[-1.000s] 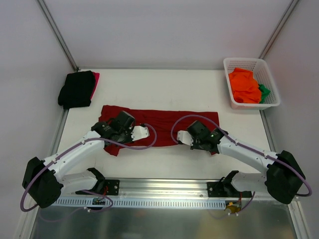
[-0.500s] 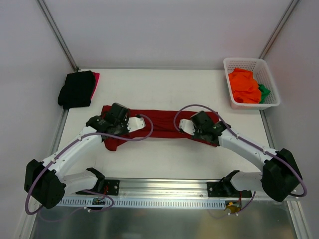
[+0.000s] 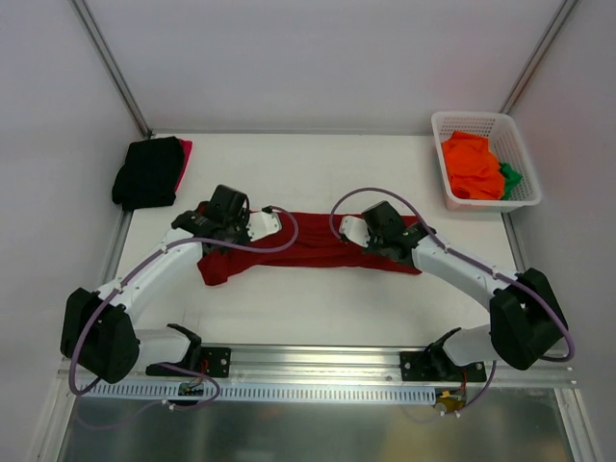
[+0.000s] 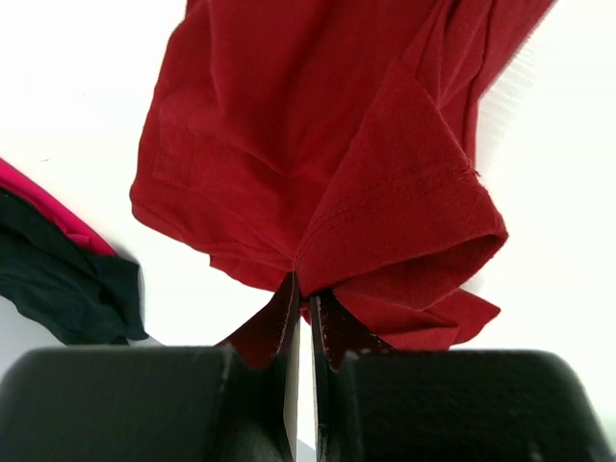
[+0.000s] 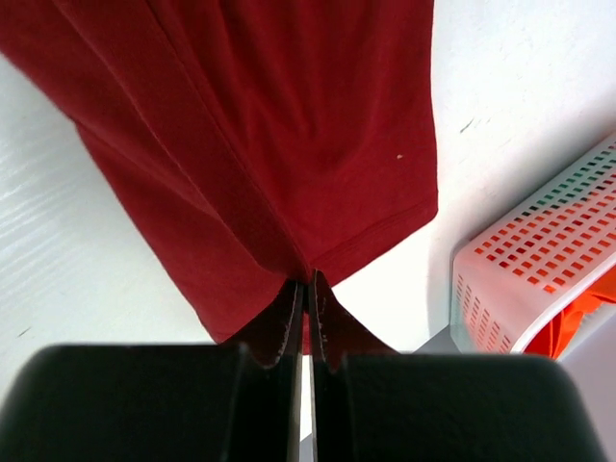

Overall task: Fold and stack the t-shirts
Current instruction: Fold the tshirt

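At the far left corner of the table (image 3: 318,168) I saw a folded black shirt (image 3: 147,171) with a bright red shirt (image 3: 185,152) showing along its right edge. Both lay well apart from the arms.

To the right of that, my left gripper (image 4: 303,296) was pinched tight on the dark red shirt (image 3: 318,245) near its left end. In the left wrist view the two fingers were pressed together with only a fold of cloth between them, and a sleeve drooped just beyond the tips. The dark red shirt stretched as a long narrow band across the middle of the table, running left to right between the two arms, with its left end bunched and sagging toward the near side.

Further right, my right gripper (image 5: 307,289) was likewise clamped on the same shirt near its right end, at a hemmed edge, with its fingers closed onto the fabric.

In the far right corner stood a white basket (image 3: 486,122) holding an orange shirt (image 3: 472,166) crumpled inside, with a green shirt (image 3: 511,177) tucked against its right wall.
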